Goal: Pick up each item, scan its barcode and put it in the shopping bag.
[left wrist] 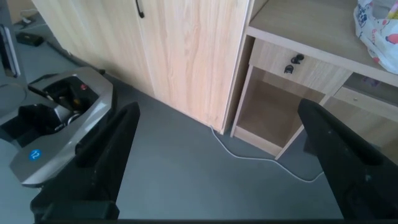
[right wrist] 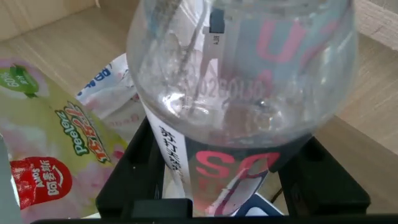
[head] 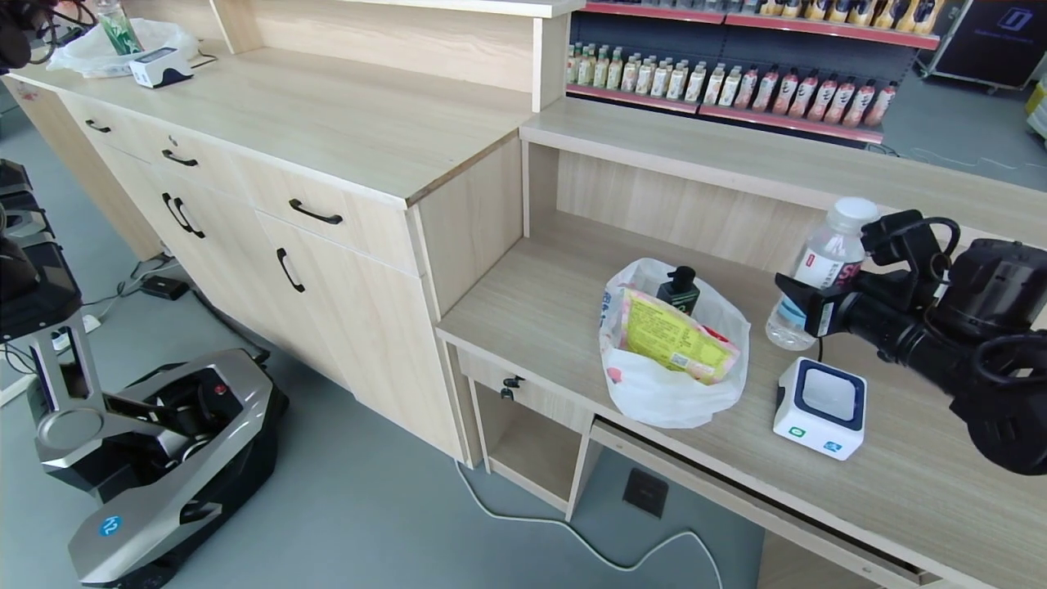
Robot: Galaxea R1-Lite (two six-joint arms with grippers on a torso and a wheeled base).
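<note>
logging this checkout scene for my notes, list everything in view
water bottle: 1, clear with white cap, in the right gripper, beside the bag
shopping bag: 1, white, open on the lower desk
snack packet: 1, yellow, inside the bag
pump bottle: 1, dark, inside the bag behind the packet
scanner: 1, white with dark blue top, on the desk to the bag's right
lower desk: 1, light wood
shelf bottles: two rows, mostly white and red, rear shelf
second scanner: 1, white, on the upper counter
left gripper: 1, black, open, over the floor
right gripper: 1, black, shut on the water bottle
</note>
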